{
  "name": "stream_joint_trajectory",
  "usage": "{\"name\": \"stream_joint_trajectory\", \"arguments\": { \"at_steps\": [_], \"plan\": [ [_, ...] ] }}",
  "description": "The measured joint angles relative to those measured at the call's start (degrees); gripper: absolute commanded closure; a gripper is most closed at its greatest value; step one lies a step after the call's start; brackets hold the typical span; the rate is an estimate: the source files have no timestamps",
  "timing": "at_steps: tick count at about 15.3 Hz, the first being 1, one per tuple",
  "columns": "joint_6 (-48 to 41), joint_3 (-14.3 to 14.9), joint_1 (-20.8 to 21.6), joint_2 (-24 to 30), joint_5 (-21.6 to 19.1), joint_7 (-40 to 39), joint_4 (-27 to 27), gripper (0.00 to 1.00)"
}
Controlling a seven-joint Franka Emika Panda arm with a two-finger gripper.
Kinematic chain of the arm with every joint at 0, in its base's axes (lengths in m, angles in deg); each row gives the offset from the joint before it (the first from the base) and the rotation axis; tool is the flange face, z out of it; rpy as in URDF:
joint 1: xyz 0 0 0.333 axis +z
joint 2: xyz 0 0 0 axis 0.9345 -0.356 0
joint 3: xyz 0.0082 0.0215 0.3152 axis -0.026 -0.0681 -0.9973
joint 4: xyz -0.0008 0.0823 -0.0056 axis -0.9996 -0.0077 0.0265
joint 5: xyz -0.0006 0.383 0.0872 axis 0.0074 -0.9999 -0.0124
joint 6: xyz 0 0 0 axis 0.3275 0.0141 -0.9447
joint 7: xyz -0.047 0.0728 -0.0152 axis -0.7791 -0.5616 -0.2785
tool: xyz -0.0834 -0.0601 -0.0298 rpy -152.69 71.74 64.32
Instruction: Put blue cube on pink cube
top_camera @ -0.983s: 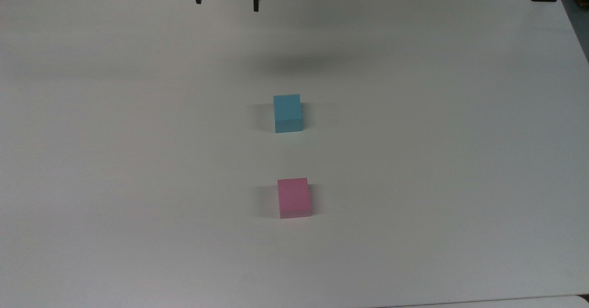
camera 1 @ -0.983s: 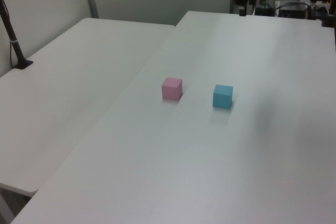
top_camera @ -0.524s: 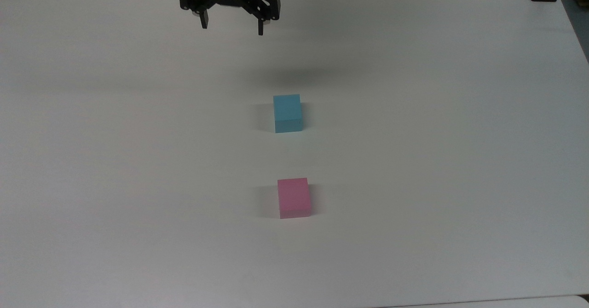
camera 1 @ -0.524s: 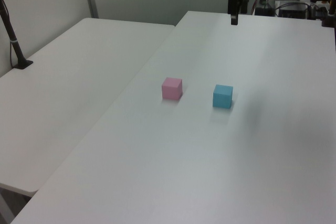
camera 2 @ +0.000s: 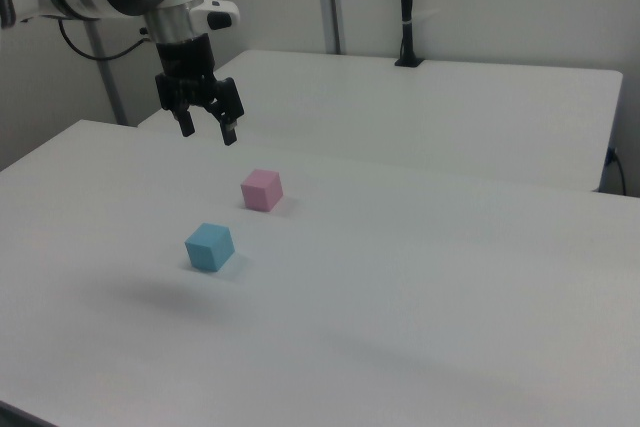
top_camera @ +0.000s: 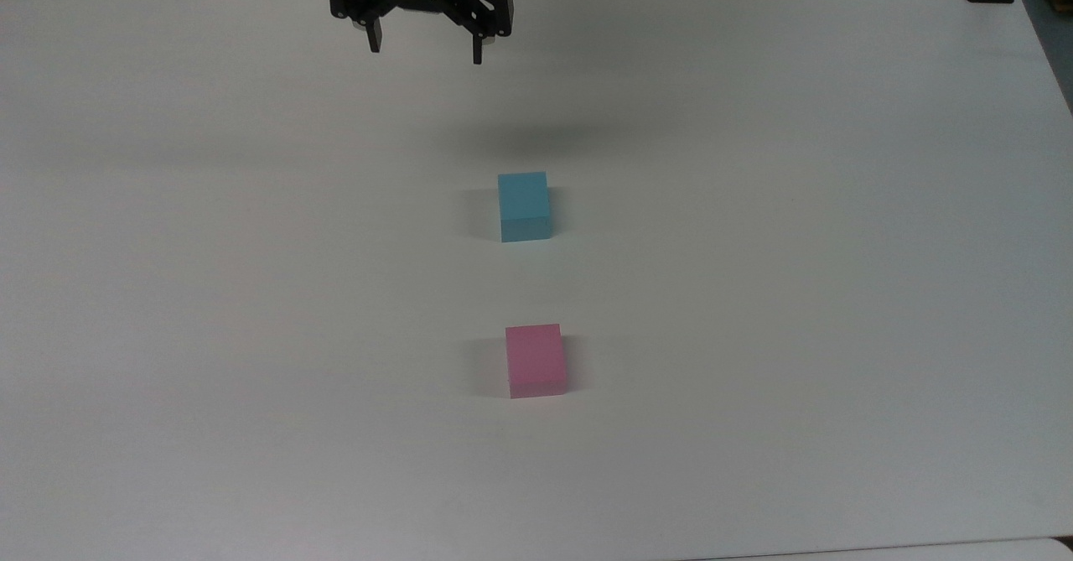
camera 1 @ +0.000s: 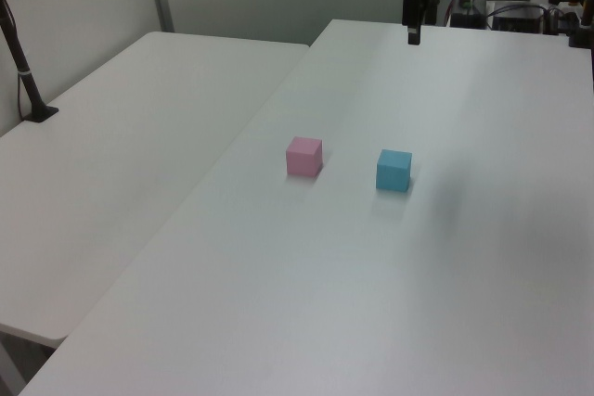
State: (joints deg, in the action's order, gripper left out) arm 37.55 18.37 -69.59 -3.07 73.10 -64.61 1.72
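Jaws spread wide and empty, my gripper (top_camera: 426, 48) hangs high above the table (top_camera: 754, 293). Below and ahead of them, slightly toward the top view's right, the blue cube (top_camera: 524, 205) sits flat, untouched: matte, sharp-edged, faces squared to my fingers. Farther out on the same line lies the pink cube (top_camera: 535, 360), well apart from it.
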Motion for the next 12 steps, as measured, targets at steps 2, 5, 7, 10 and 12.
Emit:
{"name": "stream_joint_trajectory", "arguments": {
  "at_steps": [2, 5, 7, 10, 12],
  "plan": [
    [0.0, 0.0, 0.0, 0.0, 0.0, 0.0, 0.0, 0.0],
    [0.0, 0.0, 0.0, 0.0, 0.0, 0.0, 0.0, 0.0],
    [0.0, -0.01, 0.01, 0.0, 0.0, -0.03, 0.01, 0.0],
    [0.0, -0.05, 0.25, 0.0, 0.0, -0.13, 0.15, 0.0],
    [0.0, -0.08, 1.13, -0.11, 0.0, -0.13, 0.61, 0.0]
  ]
}}
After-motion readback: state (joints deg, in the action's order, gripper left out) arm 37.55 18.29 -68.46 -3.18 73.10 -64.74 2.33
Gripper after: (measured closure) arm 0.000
